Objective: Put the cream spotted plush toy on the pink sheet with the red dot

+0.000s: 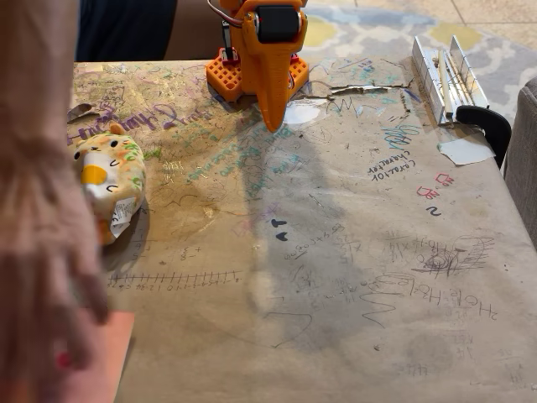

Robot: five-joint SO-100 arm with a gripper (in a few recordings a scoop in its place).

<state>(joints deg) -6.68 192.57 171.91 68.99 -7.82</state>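
The cream spotted plush toy (109, 178) lies at the table's left side, its yellow snout facing left and its white tag hanging toward the front. The pink sheet (107, 357) is at the front left corner, largely covered by a person's blurred hand (46, 277); a reddish spot shows under the fingers, too blurred to tell whether it is the red dot. My orange gripper (275, 122) hangs at the back centre, tip pointing down at the table, jaws together and holding nothing. It is far from the toy, up and to the right of it.
Scribbled brown paper (336, 277) covers the table. Metal rails (446, 75) and a black clamp (491, 126) sit at the back right, with a white paper scrap (466, 151) beside them. The arm's orange base (231, 77) stands at the back edge.
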